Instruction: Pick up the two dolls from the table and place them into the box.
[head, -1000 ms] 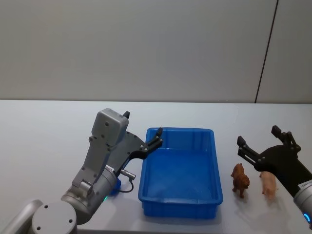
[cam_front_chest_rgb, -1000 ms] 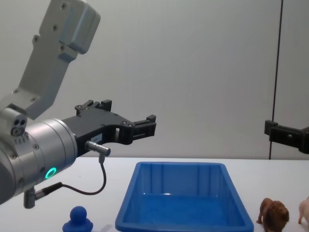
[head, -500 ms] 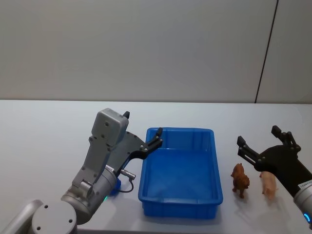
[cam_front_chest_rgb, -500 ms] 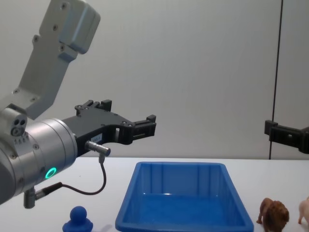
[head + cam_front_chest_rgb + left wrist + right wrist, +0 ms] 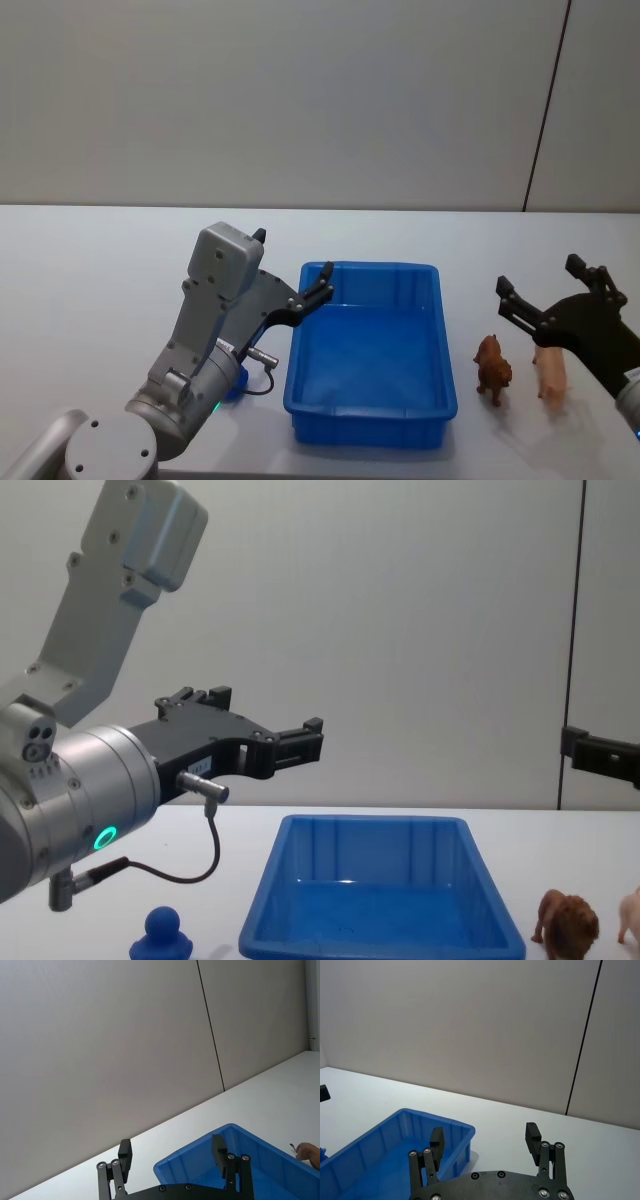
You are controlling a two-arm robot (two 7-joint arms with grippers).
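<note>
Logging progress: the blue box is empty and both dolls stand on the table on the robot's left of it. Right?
No: the head view shows the lion and pig on the table on the robot's right of the empty box, near the open right gripper; the left gripper hangs open near the box's left rim.

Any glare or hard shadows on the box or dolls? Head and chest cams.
Head view: even, diffuse light; lion and pig cast only faint soft shadows on the table; no hot spots on the box; the right gripper, open above both, darkens neither. Chest view: a thin pale sheen on the box floor; the left arm's green ring glows.
</note>
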